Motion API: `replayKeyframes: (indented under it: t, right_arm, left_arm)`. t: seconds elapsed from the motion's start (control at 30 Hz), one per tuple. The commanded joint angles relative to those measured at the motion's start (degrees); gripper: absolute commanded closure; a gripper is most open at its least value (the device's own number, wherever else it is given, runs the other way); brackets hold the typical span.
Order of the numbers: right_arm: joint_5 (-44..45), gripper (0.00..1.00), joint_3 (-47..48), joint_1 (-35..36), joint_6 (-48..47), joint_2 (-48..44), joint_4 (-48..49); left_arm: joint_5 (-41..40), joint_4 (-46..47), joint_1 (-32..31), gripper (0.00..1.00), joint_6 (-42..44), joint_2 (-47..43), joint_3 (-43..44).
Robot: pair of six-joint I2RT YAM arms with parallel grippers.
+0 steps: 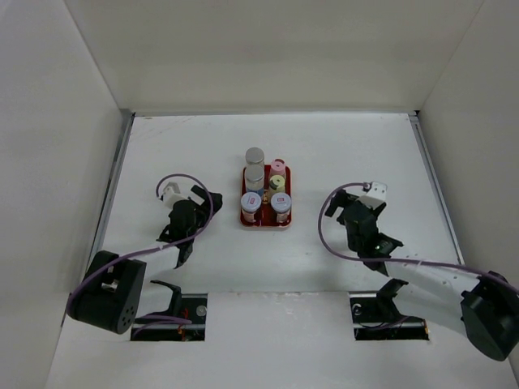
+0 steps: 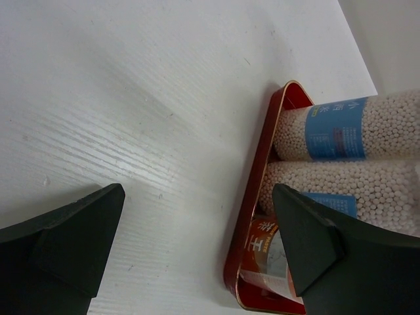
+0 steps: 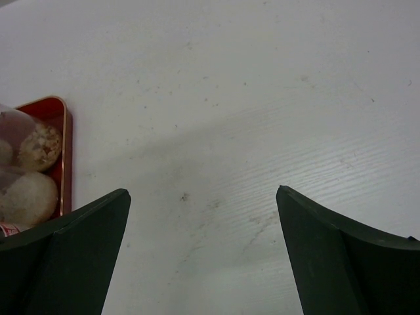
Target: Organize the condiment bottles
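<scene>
Though close-packed, six condiment bottles (image 1: 255, 178) upright in red tray (image 1: 265, 226).

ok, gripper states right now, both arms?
Left gripper: open, holding nothing.
Right gripper: open, holding nothing.

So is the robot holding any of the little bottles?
No, nothing. The left tool and right tool are open and empty; the bottles stand in the red tray.
</scene>
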Motion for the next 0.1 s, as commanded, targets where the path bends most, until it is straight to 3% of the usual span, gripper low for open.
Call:
replayKeyframes:
  t: [0.0,0.07]
  right_arm:
    - [-0.5,0.00,1.9,0.1,1.6,0.1,1.6]
    - [-0.6,0.00,2.6,0.3,1.8,-1.3,0.4]
  left_arm:
    - [-0.3,1.3,-0.7,0.00,0.6,-1.4,1.9]
    - [-0.4,1.4,-0.9,0.00,0.6,-0.3,2.1]
